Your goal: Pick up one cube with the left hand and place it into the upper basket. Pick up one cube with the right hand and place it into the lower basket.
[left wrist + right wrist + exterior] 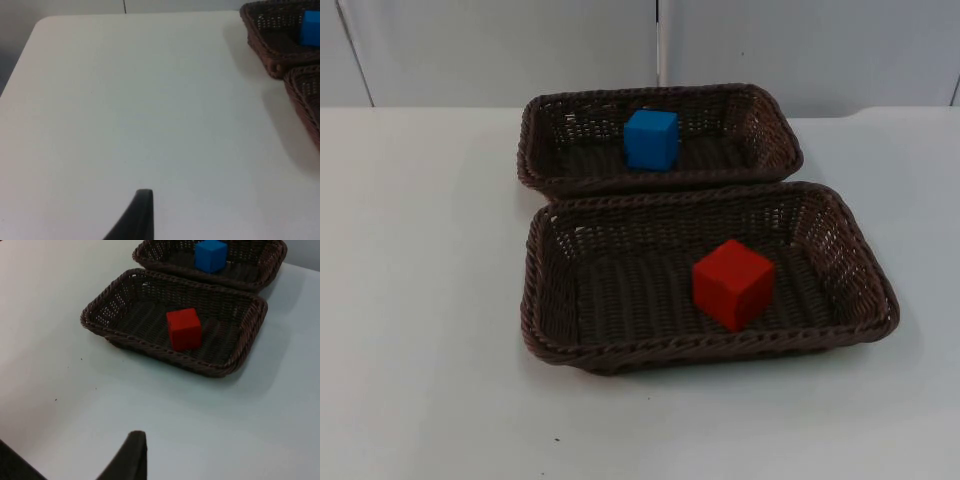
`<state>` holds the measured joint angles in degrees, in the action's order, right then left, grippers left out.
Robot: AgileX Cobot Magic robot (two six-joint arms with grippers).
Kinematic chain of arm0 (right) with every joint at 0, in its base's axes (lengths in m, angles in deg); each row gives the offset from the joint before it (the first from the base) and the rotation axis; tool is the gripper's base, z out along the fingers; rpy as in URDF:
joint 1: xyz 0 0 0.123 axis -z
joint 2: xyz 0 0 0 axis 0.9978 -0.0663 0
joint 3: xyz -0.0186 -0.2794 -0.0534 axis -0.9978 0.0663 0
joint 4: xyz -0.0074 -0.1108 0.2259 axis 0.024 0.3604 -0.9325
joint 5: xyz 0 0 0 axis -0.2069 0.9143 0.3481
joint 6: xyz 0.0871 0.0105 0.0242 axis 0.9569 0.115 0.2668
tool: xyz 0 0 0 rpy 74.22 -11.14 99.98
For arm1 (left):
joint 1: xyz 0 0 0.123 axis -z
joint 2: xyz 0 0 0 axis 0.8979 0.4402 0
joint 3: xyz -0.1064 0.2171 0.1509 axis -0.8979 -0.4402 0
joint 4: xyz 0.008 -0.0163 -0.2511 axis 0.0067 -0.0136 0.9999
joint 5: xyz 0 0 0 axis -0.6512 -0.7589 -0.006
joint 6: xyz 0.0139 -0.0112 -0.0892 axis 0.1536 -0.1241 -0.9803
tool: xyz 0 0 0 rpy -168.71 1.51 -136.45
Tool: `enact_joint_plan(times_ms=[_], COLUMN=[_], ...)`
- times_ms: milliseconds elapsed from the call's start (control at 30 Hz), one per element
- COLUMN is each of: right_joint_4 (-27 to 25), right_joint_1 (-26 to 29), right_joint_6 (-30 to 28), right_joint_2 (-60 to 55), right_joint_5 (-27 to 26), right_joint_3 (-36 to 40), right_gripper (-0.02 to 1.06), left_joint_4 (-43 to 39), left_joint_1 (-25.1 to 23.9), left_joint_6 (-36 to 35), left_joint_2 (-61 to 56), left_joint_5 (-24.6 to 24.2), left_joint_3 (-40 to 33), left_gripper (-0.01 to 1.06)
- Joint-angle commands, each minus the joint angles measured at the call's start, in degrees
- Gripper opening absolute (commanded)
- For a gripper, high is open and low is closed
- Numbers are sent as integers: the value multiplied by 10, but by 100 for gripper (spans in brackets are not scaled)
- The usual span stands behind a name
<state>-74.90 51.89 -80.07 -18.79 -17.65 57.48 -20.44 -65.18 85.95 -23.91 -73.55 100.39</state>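
Left gripper (pixel 142 210): I see 1 black fingertip over bare tabletop (pixel 125 110); I cannot tell whether it is open or closed. It carries nothing that I can make out, and the arm looks to be waiting well off the baskets.

Right gripper (pixel 134 452): 1 dark fingertip over the tabletop, apart from the near rim of the lower basket (pixel 150 347). Again I cannot tell its state; I read this arm as parked.

Blue cube (pixel 651 139): resting upright inside the upper basket (pixel 545 170), which sits at 12 o'clock in the top view.

Red cube (pixel 732 283): sitting on the floor of the lower basket, toward 5 o'clock from the basket's middle, turned a little relative to the walls.

Baskets: the 2 rims touch or nearly touch along their shared long side.

Progress: I judge both placements done, with 1 cube in each basket.

Risk: if I drive either arm back in, a finger could catch a woven rim and drag that basket, and the neighbour would shift with it. The red cube lies nearer the front right wall, so a tilt there could roll it out.
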Motion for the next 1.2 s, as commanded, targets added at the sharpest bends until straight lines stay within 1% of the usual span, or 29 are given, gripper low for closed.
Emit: enact_joint_plan(times_ms=[0,567,667,700,867,900,1033,1067,1167], right_joint_4=[1,1,1,1,1,1,1,1,1], right_joint_1=[-1,1,40,40,130,130,198,198,245], right_joint_6=[1,1,1,1,1,1,1,1,1], right_joint_2=[2,2,2,2,2,2,2,2,2], right_joint_5=[0,0,0,0,0,0,0,0,0], right_joint_3=[5,5,5,5,5,5,5,5,5], right_gripper=[105,105,105,105,105,105,105,105,105], left_joint_4=[-3,-3,-3,-3,-3,-3,-3,-3,-3], left_joint_1=[-2,-2,-2,-2,-2,-2,-2,-2,-2], left_joint_6=[-2,-2,-2,-2,-2,-2,-2,-2,-2], left_joint_2=[-3,-3,-3,-3,-3,-3,-3,-3,-3], left_joint_5=[-2,-2,-2,-2,-2,-2,-2,-2,-2], left_joint_3=[-3,-3,-3,-3,-3,-3,-3,-3,-3], left_gripper=[105,105,105,105,105,105,105,105,105])
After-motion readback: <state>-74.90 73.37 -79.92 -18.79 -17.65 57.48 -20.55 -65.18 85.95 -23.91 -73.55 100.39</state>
